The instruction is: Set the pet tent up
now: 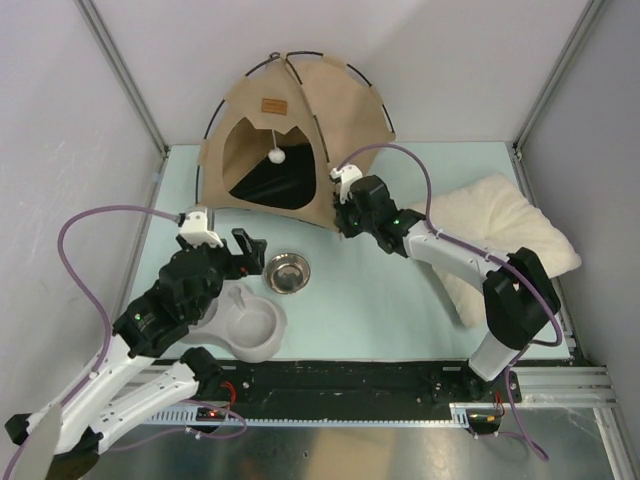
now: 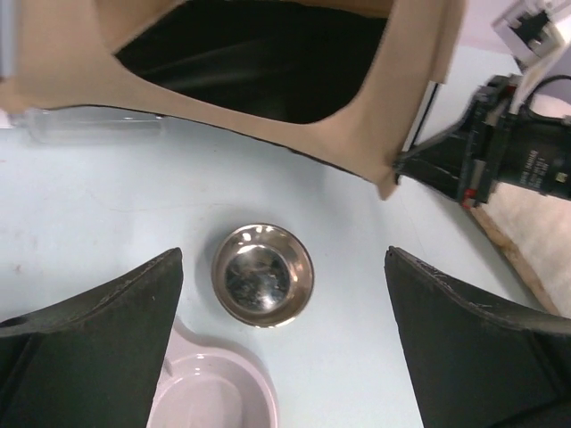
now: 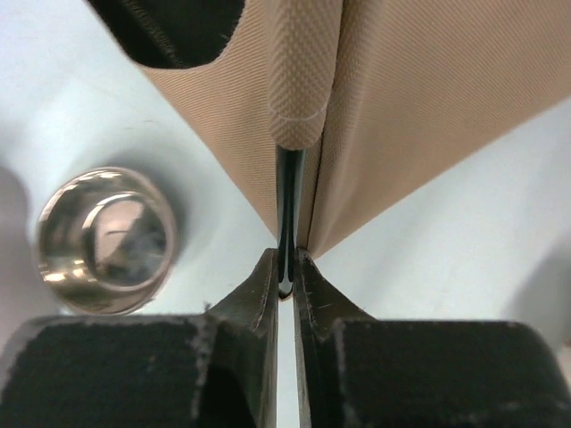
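Observation:
The tan pet tent [image 1: 300,110] stands upright at the back of the table, its cat-head doorway and white pompom [image 1: 276,154] facing me. My right gripper [image 1: 343,222] sits at the tent's front right corner, shut on the tip of a thin black pole [image 3: 287,196] that comes out of the fabric sleeve [image 3: 299,80]. In the right wrist view the right gripper [image 3: 285,267] pinches that tip. My left gripper [image 1: 250,252] hangs wide open and holds nothing, in front of the doorway. In its own view the left gripper [image 2: 284,254] is spread over a small steel bowl [image 2: 262,275].
The steel bowl [image 1: 288,272] lies loose on the mat in front of the tent. A grey double pet bowl [image 1: 245,325] sits near the left arm's base. A cream fluffy pillow [image 1: 495,230] lies at the right under the right arm.

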